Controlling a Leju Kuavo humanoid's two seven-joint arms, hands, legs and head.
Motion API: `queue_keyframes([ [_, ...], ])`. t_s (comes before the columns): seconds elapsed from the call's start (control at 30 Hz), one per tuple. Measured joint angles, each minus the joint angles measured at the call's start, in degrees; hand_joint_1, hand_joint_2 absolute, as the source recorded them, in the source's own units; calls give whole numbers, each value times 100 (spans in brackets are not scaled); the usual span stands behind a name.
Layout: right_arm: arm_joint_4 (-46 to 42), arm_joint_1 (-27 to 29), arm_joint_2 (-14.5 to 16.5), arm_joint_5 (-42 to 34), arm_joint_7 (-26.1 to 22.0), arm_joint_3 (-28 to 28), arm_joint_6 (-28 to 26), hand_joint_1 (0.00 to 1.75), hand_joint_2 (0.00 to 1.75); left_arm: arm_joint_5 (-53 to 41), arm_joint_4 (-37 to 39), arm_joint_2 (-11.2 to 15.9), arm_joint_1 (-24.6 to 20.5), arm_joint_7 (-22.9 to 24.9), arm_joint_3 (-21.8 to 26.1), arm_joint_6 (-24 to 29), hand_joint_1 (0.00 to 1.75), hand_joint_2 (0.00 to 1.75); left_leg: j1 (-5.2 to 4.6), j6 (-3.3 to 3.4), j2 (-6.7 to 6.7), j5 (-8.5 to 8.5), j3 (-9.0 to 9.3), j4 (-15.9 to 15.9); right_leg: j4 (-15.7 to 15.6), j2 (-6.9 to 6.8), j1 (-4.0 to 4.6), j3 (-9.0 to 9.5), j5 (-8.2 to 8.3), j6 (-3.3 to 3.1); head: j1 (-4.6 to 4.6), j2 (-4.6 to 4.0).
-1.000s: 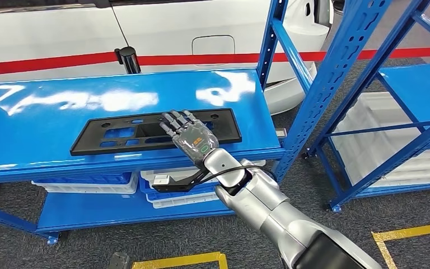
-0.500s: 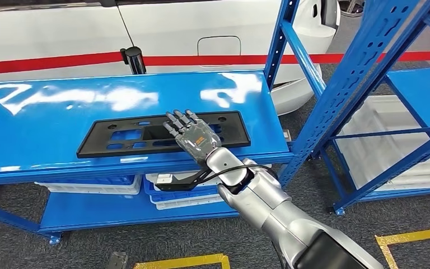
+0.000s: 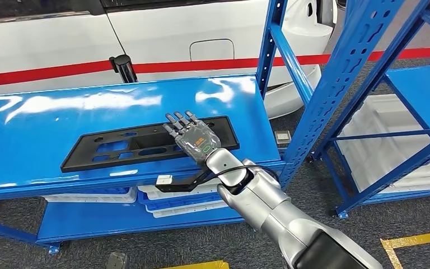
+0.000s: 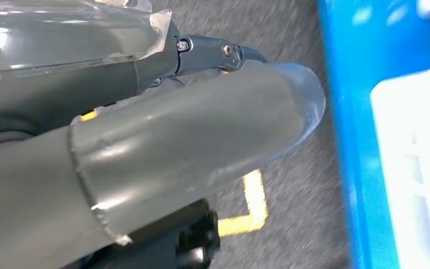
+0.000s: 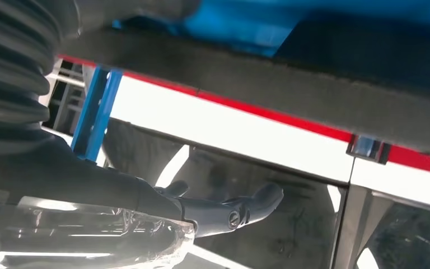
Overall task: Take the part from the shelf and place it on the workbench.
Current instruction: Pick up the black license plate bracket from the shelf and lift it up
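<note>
Black part (image 3: 145, 147) lies on blue shelf (image 3: 45, 126).

Black part (image 3: 145, 145), glossy blue shelf (image 3: 45, 140)

I log: part (image 3: 145, 147) flat on shelf top (image 3: 45, 134), right hand (image 3: 193, 137) over its right end; bins (image 3: 168, 199) on the tier below; car (image 3: 201, 33) behind.

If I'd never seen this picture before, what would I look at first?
Probably the robot's silver right arm reaching up from below, with its right hand lying on a long black part full of cut-out holes. That part lies on the shiny top of a bright blue shelf. Behind the shelf stands a white car behind a red barrier belt.
</note>
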Motion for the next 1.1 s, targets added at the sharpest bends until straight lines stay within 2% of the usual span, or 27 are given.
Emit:
queue_keyframes([
  [0.03,0,15,-7,-16,-28,-8,0,156,175,-2,0,0,0,-127,16,108,0,0,31,-23,9,236,62,-258,4,8,-11,36,-31,21,-1,0],
  [0.07,0,22,-13,-29,-51,-16,-3,160,175,-10,0,0,0,-254,30,226,0,0,60,-43,23,515,218,-681,8,15,-23,78,-65,49,-2,0],
  [0.1,0,21,-21,-39,-70,-28,-8,161,175,-23,0,-5,-3,-373,41,344,0,0,67,-59,29,716,395,-1091,16,22,-12,111,-100,85,-4,0],
  [0.13,-1,17,-30,-50,-91,-45,-16,160,175,-38,0,-13,-6,-476,51,461,0,0,65,-46,28,840,545,-1402,23,27,-2,129,-129,121,-7,0],
  [0.17,-1,15,-40,-56,-112,-66,-25,158,175,-50,0,-23,-8,-546,58,556,0,0,61,-25,24,878,631,-1568,37,29,22,130,-156,139,-6,0],
  [0.23,-2,15,-65,-67,-143,-103,-45,154,175,-59,0,-43,-7,-628,75,684,0,0,34,27,0,863,663,-1602,54,29,58,121,-182,133,-2,0],
  [0.27,-2,15,-79,-75,-152,-123,-64,153,175,-57,0,-53,-3,-655,85,722,0,44,15,34,-7,868,661,-1604,54,23,70,123,-189,121,2,0],
  [0.37,-14,-1,-102,-107,-194,-187,-168,152,175,-48,0,-69,0,-769,106,801,0,175,-64,96,-27,857,662,-1600,27,3,53,134,-181,141,5,0],
  [0.43,-48,-11,-113,-115,-251,-228,-220,154,175,-29,0,-79,-1,-844,113,788,0,175,-90,137,-26,850,662,-1599,15,2,35,138,-175,153,6,0],
  [0.53,-146,-14,-139,-113,-344,-272,-239,154,175,2,0,-95,0,-860,137,680,0,175,-105,162,-25,847,661,-1599,1,2,22,141,-169,171,6,0],
  [0.67,-235,-10,-149,-110,-380,-290,-240,152,175,1,0,-102,-1,-859,152,683,0,175,-111,188,-25,850,659,-1597,-12,2,12,142,-163,249,5,0],
  [0.93,-310,4,-163,-110,-393,-302,-260,152,175,0,0,-107,0,-870,167,755,0,175,-111,196,-26,853,658,-1597,-13,2,10,141,-160,262,4,0],
  [1.0,-717,13,-247,-134,-432,-385,-286,154,175,31,0,-116,1,-867,211,872,0,175,-105,201,-25,856,658,-1597,-12,2,10,138,-157,266,3,0],
  [1.1,-1889,9,-550,-462,-573,-649,-129,154,175,22,3,-111,5,-304,278,869,0,175,-100,227,-27,840,652,-1579,-19,1,-19,137,-155,290,3,0],
])
